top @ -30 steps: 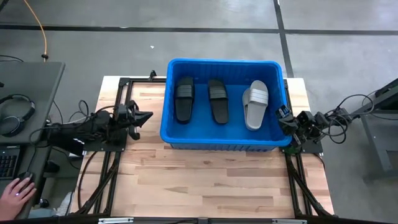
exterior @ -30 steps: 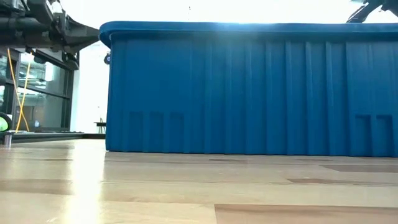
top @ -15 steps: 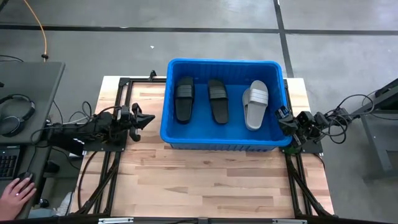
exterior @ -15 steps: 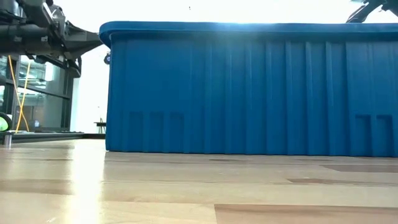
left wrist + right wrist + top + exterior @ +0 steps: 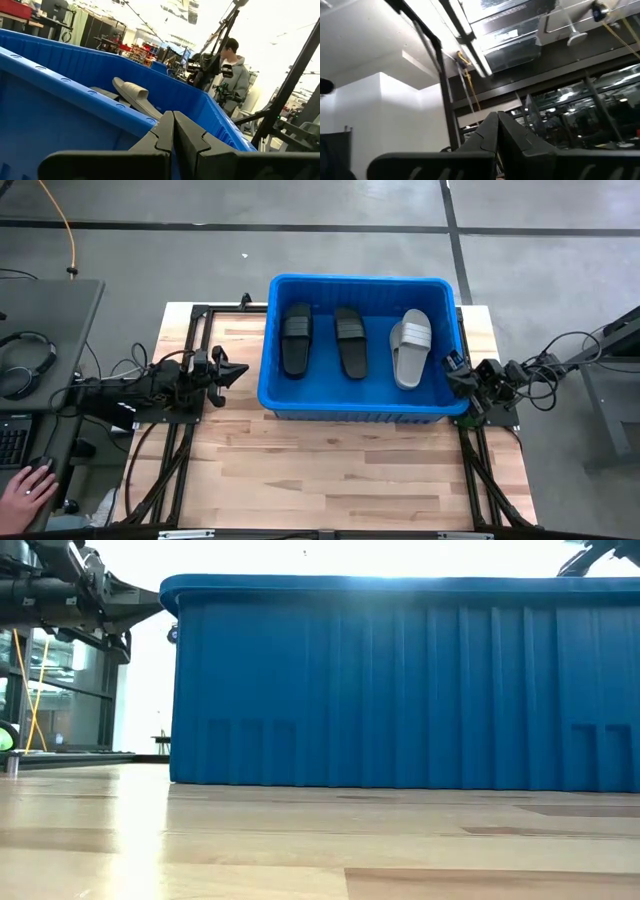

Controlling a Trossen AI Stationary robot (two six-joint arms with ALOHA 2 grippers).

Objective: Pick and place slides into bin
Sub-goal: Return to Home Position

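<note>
The blue bin [image 5: 362, 402] stands at the table's far middle and fills the low view [image 5: 400, 680]. Four slides lie in it: two black ones [image 5: 296, 340] [image 5: 351, 342] and two light grey ones, one [image 5: 410, 348] resting on the other, which also show in the left wrist view [image 5: 131, 91]. My left gripper [image 5: 240, 370] is shut and empty, hovering just left of the bin's left wall [image 5: 150, 602] [image 5: 173, 131]. My right gripper [image 5: 453, 366] is shut and empty beside the bin's right rim, pointing upward [image 5: 497, 131].
Bare wooden table [image 5: 340, 470] spreads in front of the bin. A desk with headphones [image 5: 25, 365] stands left of the table, with a person's hand [image 5: 25, 485] at its near end. Another person [image 5: 235, 75] stands in the room beyond the bin.
My left gripper has come down a little beside the bin's left wall, then kept still. The slides and the bin have not moved.
</note>
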